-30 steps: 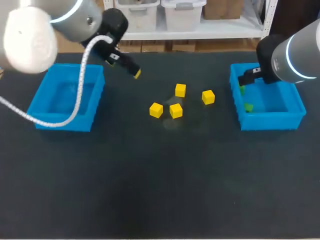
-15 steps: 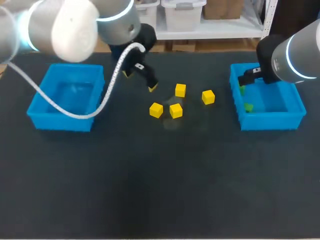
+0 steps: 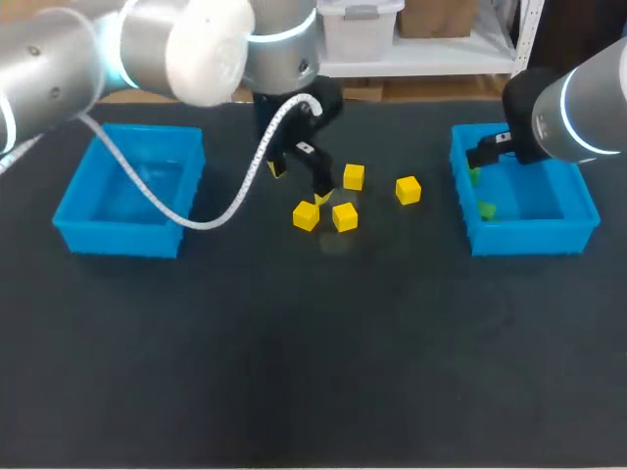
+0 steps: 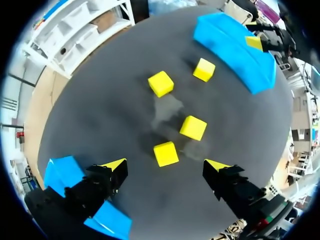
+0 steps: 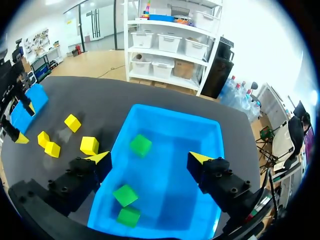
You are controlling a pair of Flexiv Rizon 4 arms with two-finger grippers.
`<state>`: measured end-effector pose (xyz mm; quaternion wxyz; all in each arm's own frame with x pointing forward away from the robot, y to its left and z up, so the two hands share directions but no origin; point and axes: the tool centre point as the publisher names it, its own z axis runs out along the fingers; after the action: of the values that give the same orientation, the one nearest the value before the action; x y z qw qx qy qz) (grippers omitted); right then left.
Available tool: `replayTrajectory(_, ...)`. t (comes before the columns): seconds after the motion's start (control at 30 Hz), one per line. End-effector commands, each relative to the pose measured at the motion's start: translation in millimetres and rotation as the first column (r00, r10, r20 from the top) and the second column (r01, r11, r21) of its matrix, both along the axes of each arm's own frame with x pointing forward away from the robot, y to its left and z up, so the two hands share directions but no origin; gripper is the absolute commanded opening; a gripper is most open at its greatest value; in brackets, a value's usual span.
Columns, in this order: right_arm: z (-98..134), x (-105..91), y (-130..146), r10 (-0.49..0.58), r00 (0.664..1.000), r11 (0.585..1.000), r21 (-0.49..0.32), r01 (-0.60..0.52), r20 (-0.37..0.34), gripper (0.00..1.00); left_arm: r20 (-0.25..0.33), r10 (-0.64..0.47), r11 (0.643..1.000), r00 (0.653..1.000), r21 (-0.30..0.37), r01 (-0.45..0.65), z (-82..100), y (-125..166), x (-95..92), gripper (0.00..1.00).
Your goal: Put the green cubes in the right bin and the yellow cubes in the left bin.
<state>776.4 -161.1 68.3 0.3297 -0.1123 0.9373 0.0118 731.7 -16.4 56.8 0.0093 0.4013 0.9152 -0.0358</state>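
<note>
Left wrist view: left fingers (image 4: pixel 112 167) are spread wide and hold nothing, poised low over the yellow cluster on the table (image 4: pixel 100 115). The nearest yellow cube (image 4: pixel 165 153) sits just ahead of the tips, roughly centred in the gap and touching neither finger. That's the relation that matters: my read is a short advance along the fingers plus a drop, no sideways shift. The cube is square, so no long axis, but its faces look a bit skewed to the closing line, so corner contact is possible. The second yellow cube (image 4: pixel 193 127) is just beyond it, offset toward the finger on the right bin's side, and I'd judge it close enough to get clipped on the way down. The third yellow cube (image 4: pixel 160 83) and fourth yellow cube (image 4: pixel 204 69) lie further out toward the right bin (image 4: pixel 235 45). The left bin (image 4: pixel 62 172) shows just beside the other finger, so the carry back is short. In the head view no cubes show inside it. The left arm is far nearer to the yellows. Right wrist view: right fingers (image 5: pixel 95 162) are apart and empty, hanging over the right bin with three green cubes (image 5: pixel 141 145) lying in it. Green looks done, with all four yellows left.
</note>
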Motion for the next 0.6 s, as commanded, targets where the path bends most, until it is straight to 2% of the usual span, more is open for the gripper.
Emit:
replayTrajectory(0.03,-0.5,-0.7,-0.3,-0.001,1.000,1.000,0.000,0.001,0.004,1.00,-0.067,-0.010,0.998,0.998,0.063,0.014,-0.7,-3.8,-2.0,1.00)
replayTrajectory(0.3,-0.5,-0.7,-0.3,-0.001,1.000,1.000,0.000,0.001,0.004,1.00,-0.093,0.008,0.995,0.996,0.100,0.002,-19.1,-6.6,-10.5,1.00)
replayTrajectory(0.6,-0.5,-0.7,-0.3,-0.001,1.000,1.000,0.000,0.001,0.004,1.00,-0.095,0.009,0.990,0.995,0.144,0.004,-36.7,-9.4,-10.1,1.00)
